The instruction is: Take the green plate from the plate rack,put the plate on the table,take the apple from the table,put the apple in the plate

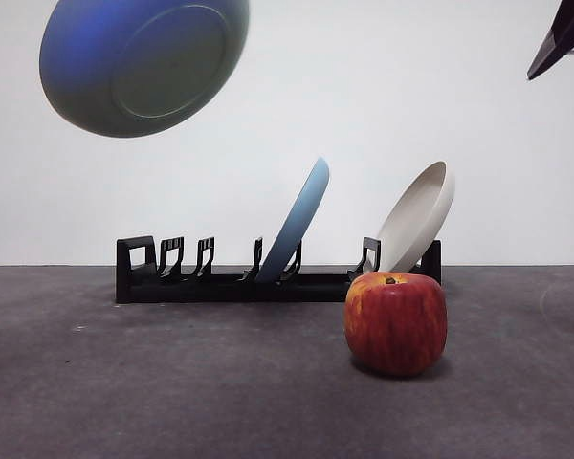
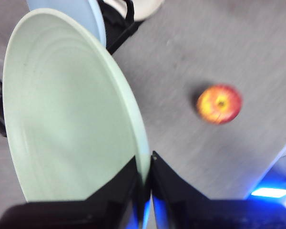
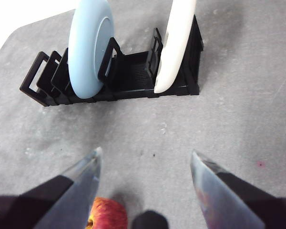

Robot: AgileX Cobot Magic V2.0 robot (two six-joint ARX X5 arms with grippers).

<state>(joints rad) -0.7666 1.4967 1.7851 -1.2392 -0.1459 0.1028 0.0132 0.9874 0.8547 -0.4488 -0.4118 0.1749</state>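
My left gripper (image 2: 145, 179) is shut on the rim of the green plate (image 2: 62, 109) and holds it high in the air; in the front view the plate (image 1: 143, 62) hangs at the top left, above the left end of the plate rack (image 1: 268, 273). The rack (image 3: 119, 71) stands on the table (image 1: 172, 382). The red apple (image 1: 395, 322) sits on the table in front of the rack's right end; it shows in the left wrist view (image 2: 220, 103) and partly in the right wrist view (image 3: 107, 214). My right gripper (image 3: 145, 162) is open, high above the apple.
A light blue plate (image 1: 297, 220) leans in the rack's middle and a cream-white plate (image 1: 416, 218) at its right end. They also show in the right wrist view, the blue plate (image 3: 88, 45) and the white plate (image 3: 176, 43). The right arm's dark tip (image 1: 562, 38) shows top right.
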